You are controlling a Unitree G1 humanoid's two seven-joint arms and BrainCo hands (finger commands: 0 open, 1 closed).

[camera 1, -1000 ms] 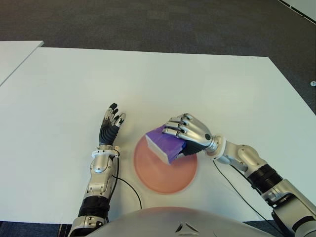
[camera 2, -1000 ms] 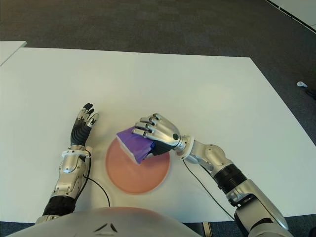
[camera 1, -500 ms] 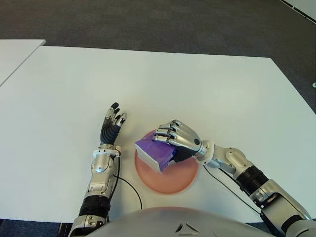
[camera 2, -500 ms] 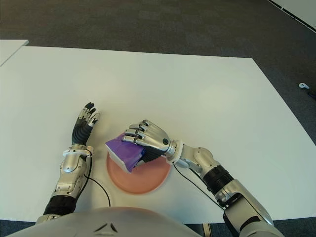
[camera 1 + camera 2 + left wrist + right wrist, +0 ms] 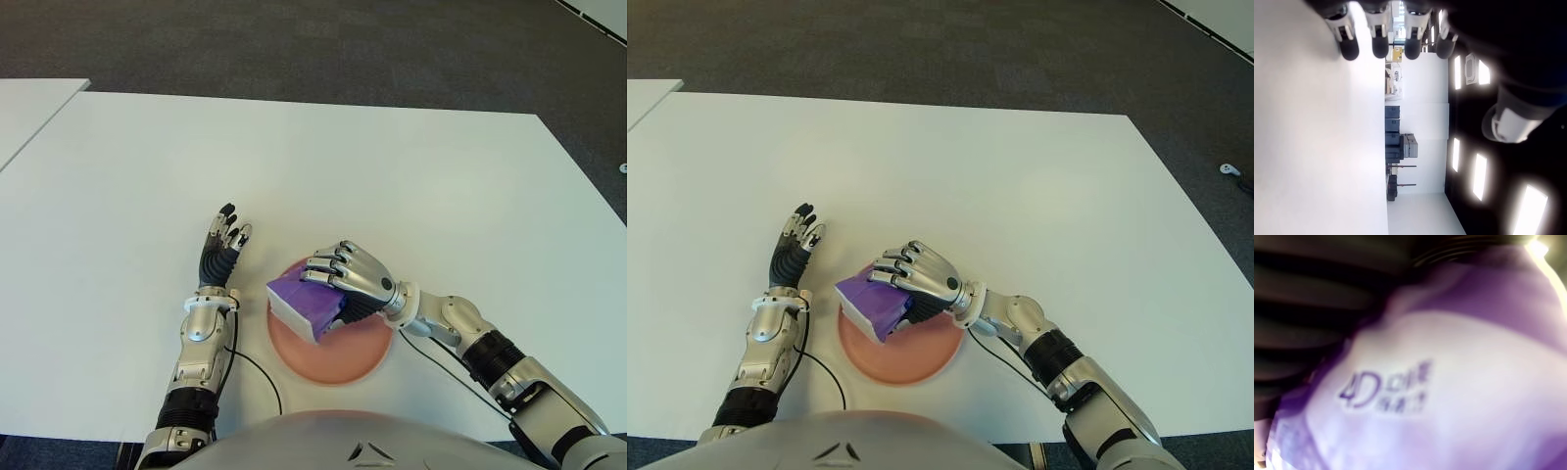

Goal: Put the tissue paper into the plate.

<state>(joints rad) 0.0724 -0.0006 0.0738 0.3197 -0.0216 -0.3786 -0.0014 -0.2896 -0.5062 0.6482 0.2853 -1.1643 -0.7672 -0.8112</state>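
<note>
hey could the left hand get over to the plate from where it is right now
Probably yes. The left hand shows open just left of the plate, with bare table between them. But the right hand holds the tissue pack over the plate's left part.

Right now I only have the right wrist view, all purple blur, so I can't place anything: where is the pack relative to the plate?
Observer: The tissue pack is over the pink plate's left part, tilted.
Operator: Is it released?
Observer: No, the right hand has its fingers curled over the pack's top.
Operator: And the other hand?
Observer: The left hand shows left of the plate, fingers extended, holding nothing.
</note>
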